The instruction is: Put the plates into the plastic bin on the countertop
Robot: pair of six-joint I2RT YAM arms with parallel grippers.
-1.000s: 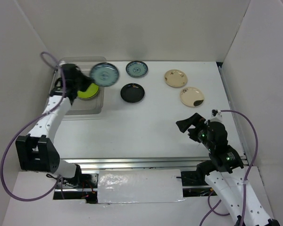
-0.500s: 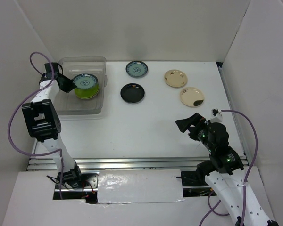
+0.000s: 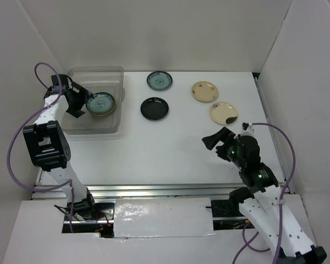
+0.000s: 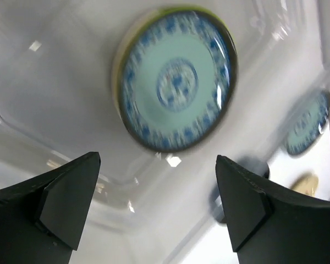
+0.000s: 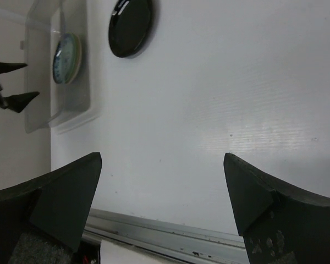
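Blue-patterned with a pale centre and a dark rim, the plate [image 3: 100,103] lies flat in the clear bin [image 3: 93,127] at the far left, stacked on a lime green plate [image 4: 170,8]. It sits just right of the left gripper [image 4: 157,165], whose jaws are spread wide and hold nothing. The right gripper [image 5: 162,159] hangs over the countertop [image 3: 170,148] at the near right, equally wide and empty.

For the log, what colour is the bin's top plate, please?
Plate: blue-patterned turquoise, best in left wrist.
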